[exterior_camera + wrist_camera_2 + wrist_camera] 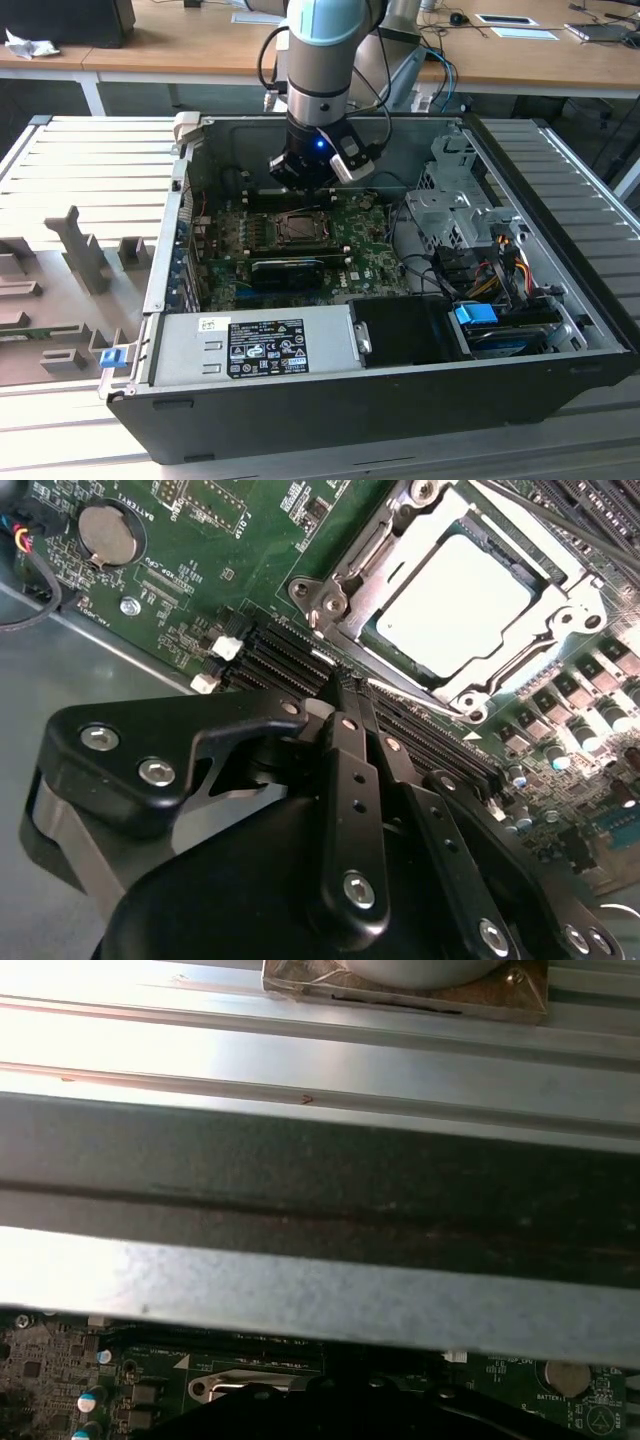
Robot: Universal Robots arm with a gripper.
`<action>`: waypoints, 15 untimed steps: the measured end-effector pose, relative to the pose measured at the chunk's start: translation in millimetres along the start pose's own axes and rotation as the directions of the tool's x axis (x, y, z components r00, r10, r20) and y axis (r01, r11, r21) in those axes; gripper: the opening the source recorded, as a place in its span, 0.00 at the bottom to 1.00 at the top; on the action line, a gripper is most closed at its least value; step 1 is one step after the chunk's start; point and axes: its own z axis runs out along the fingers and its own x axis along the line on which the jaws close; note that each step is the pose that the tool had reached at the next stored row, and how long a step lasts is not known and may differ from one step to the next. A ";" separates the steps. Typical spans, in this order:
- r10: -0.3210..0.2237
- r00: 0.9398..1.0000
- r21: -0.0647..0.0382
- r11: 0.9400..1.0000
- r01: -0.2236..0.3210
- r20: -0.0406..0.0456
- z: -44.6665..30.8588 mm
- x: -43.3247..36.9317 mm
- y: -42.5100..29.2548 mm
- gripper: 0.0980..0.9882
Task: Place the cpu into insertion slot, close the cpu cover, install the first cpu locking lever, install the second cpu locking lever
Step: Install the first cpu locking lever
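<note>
Closest to your second wrist camera is the black gripper (350, 695), its fingers (350, 780) pressed together into one narrow blade with nothing pinched between them. Just beyond the tips runs a bank of long black memory slots (285, 655), and past those sits the insertion slot (335, 600) with the cpu (455, 605) already lying flat inside it — a pale square face. A silver cpu cover (555, 615) frames the chip on all sides and lies down over it. Around the socket you see the green circuit board (200, 540) and a round coin battery (105, 535) near one corner.

Your first wrist view adds something different: a wide band of the case wall (320, 1200), dark between bright metal strips, with a thin slice of the board and the battery below it.

From the exterior view you get the whole setting — the arm (320, 60) reaching down into an open black computer case (330, 400), the gripper (300, 185) hovering just above the socket (300, 228) on the far side, a grey power supply (255, 345) along the near edge and a drive cage (450, 210) towards the exterior view's right.
</note>
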 end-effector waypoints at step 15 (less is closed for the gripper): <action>0.000 1.000 0.000 1.000 0.000 0.000 5.2 -0.5 -0.8 0.01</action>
